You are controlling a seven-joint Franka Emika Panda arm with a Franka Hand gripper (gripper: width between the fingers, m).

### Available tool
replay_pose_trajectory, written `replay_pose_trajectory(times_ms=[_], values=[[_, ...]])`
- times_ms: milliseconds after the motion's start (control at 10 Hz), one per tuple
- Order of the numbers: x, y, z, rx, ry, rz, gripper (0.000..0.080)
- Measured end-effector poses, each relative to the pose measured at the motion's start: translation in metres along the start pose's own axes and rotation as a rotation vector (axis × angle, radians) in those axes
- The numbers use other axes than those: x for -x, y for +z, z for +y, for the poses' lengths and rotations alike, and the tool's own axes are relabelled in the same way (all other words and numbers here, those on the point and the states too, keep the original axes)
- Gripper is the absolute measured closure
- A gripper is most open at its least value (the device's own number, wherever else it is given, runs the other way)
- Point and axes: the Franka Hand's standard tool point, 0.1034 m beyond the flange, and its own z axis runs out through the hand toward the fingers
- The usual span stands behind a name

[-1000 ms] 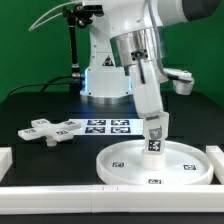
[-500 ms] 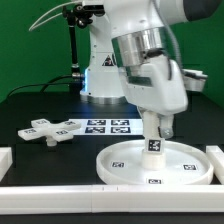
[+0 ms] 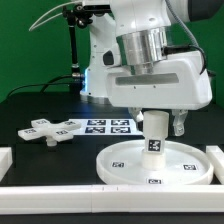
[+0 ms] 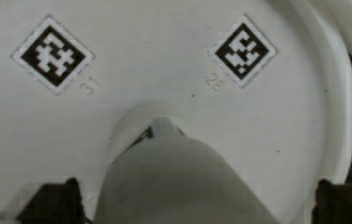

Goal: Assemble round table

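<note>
The round disc (image 3: 120,165) lies flat near the table's front, small tags on its face (image 4: 56,56). The thick tagged leg (image 3: 155,137) stands upright in its middle. My gripper (image 3: 159,122) hangs straight over the leg, open. Its dark fingertips (image 4: 56,202) stand to either side of the leg's upper end (image 4: 176,165), with a gap on each side and no grip. The cross-shaped foot (image 3: 50,130) stands on its short peg on the black table at the exterior view's left, apart from the disc.
The marker board (image 3: 108,125) lies behind the disc, between it and the robot base (image 3: 100,85). White border rails run along the front (image 3: 90,196), the left (image 3: 5,156) and the right (image 3: 216,152) of the table.
The wrist has turned about the vertical, so the hand now faces the exterior camera broadside. The jaws stay open. Leg, disc and foot have not moved.
</note>
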Motion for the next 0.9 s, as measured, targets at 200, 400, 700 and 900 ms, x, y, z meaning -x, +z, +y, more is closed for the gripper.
replay_pose_trajectory(times_ms=[200,400,700,900], values=[[-0.0017,-0.0020,-0.0036,0.026,-0.231,0.016,0.0150],[-0.0001,-0.0033,-0.0090,0.054,-0.434,0.030,0.0150],[-0.0005,-0.0031,-0.0086,0.064,-0.600,0.028,0.0150],[-0.0014,-0.0032,-0.0079,0.068,-0.749,0.024,0.0150]])
